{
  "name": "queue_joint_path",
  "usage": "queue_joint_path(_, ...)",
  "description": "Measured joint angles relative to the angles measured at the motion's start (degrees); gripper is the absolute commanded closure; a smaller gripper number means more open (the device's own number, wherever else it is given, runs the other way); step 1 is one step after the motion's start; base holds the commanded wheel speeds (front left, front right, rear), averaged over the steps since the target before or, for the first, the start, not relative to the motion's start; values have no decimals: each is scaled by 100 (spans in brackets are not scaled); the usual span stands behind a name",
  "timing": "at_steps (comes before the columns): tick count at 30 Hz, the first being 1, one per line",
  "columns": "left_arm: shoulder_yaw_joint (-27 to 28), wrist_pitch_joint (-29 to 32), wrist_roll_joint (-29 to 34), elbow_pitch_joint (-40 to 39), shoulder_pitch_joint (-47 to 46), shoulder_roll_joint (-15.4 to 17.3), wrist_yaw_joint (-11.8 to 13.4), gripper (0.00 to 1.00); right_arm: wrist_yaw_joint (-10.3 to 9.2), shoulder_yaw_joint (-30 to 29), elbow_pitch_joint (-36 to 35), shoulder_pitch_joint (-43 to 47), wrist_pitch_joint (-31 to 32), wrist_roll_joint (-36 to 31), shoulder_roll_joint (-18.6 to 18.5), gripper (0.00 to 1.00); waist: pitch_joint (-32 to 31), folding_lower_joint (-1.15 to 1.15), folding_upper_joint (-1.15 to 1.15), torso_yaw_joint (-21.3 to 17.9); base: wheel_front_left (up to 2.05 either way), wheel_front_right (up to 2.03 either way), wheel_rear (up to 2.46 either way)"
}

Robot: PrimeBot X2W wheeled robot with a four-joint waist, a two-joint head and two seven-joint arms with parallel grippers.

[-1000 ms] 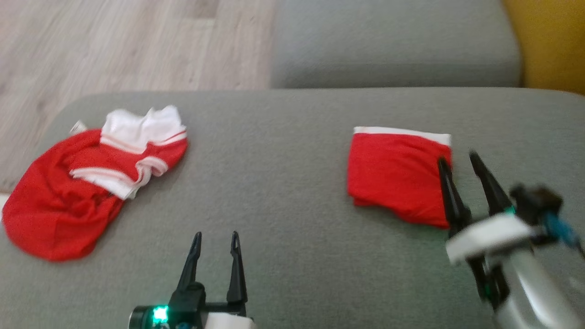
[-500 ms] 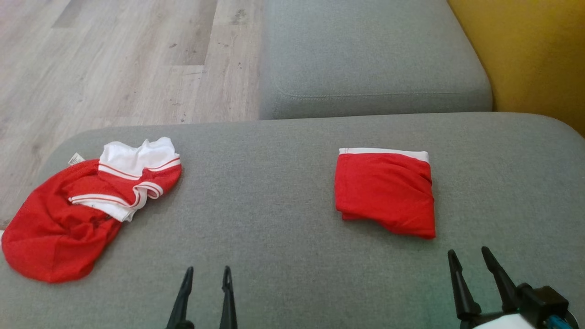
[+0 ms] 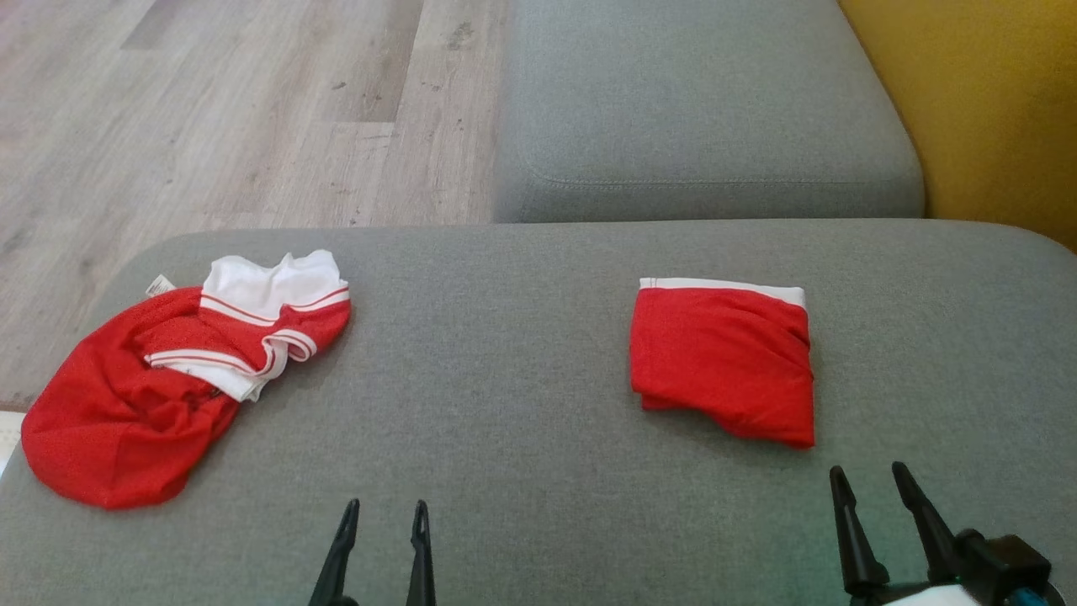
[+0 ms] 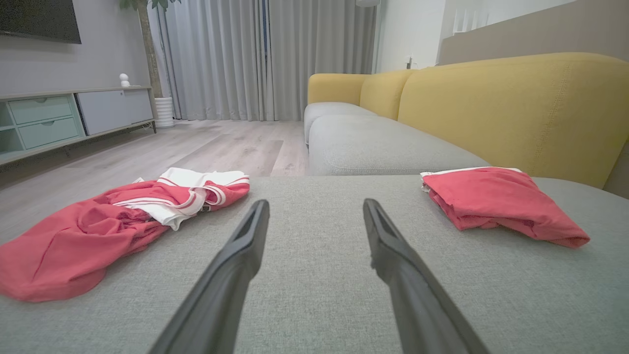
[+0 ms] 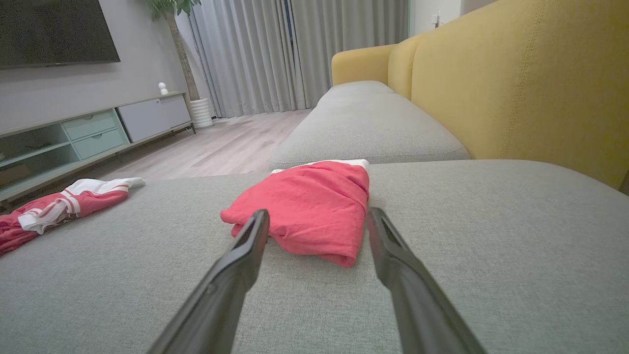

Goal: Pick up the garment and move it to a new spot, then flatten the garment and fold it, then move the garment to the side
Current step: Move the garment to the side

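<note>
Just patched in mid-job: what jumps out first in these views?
Two red splashes on the grey seat cushion: a folded red garment on the right and a crumpled red-and-white garment near its left end. The left gripper and right gripper hover open and empty at the near edge, the right one just short of the folded piece.

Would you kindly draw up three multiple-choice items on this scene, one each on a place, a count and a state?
1. Where on the grey cushion does the folded garment lie?
A) toward the robot's right
B) toward the robot's left
C) hanging over the far edge

2. How many red garments lie on that cushion?
A) one
B) two
C) three

3. How is the right gripper?
A) shut on the folded garment
B) open, holding nothing
C) shut, holding nothing

Key: A, it lies just ahead of the right gripper; B, the folded one plus the crumpled garment at the left; B, its fingers stand apart, short of the cloth.
</note>
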Motion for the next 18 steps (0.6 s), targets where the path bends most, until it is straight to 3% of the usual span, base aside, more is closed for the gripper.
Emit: queue_joint_path(18, 79, 0, 176, 26, 1, -29, -104, 0, 0, 8, 194, 53, 0, 20, 66, 0, 121, 0, 0, 22, 0, 0, 0)
